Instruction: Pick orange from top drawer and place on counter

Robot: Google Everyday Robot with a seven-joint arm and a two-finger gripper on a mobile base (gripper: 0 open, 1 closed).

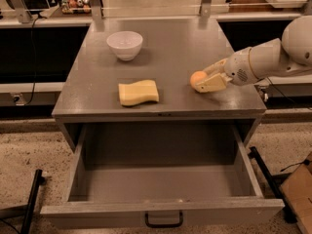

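Note:
The orange [197, 77] is small and round and sits low over the right part of the grey counter [165, 62], between the fingers of my gripper [201, 79]. The gripper reaches in from the right on a white arm [263, 57] and is opening around the orange. I cannot tell whether the orange touches the counter. The top drawer [161, 179] is pulled fully open below the counter and its inside shows nothing in it. Its grey front panel has a small black handle [164, 221] at the centre.
A yellow wavy-edged sponge [139, 92] lies on the counter near its front edge, left of the orange. A white bowl [125, 44] stands at the back left. A cardboard box [298, 189] and a black bar [265, 172] are on the floor at the right.

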